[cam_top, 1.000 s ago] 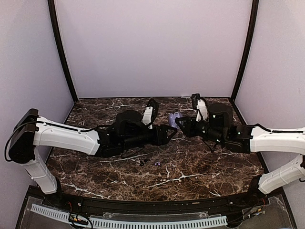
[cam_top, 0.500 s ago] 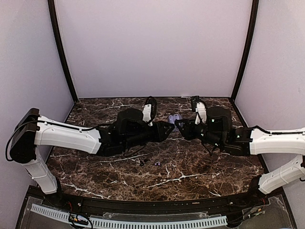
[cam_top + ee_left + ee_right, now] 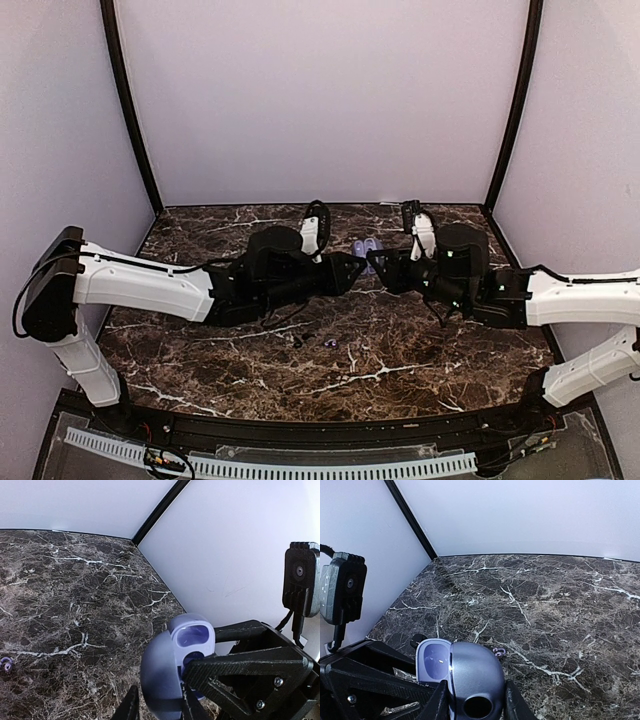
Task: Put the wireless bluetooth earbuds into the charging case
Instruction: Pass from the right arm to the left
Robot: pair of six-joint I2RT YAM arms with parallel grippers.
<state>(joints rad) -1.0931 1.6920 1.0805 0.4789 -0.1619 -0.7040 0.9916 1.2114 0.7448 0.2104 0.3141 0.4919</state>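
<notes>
Over marble table point(image 3: 400, 372), L claw point(image 3: 159, 706), R claw point(image 3: 472, 702) both clamp charging case point(image 3: 192, 635).

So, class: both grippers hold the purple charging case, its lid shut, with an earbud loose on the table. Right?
No: the charging case is open, its inside showing in the left wrist view. Both the left gripper and right gripper hold it, and an earbud lies loose on the table.

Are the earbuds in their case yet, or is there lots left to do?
Not yet. Done: the case is open. In hand: the left end effector and right end effector both grip it. To do: one socket looks empty and a purple earbud lies on the table, so loading is to come.
</notes>
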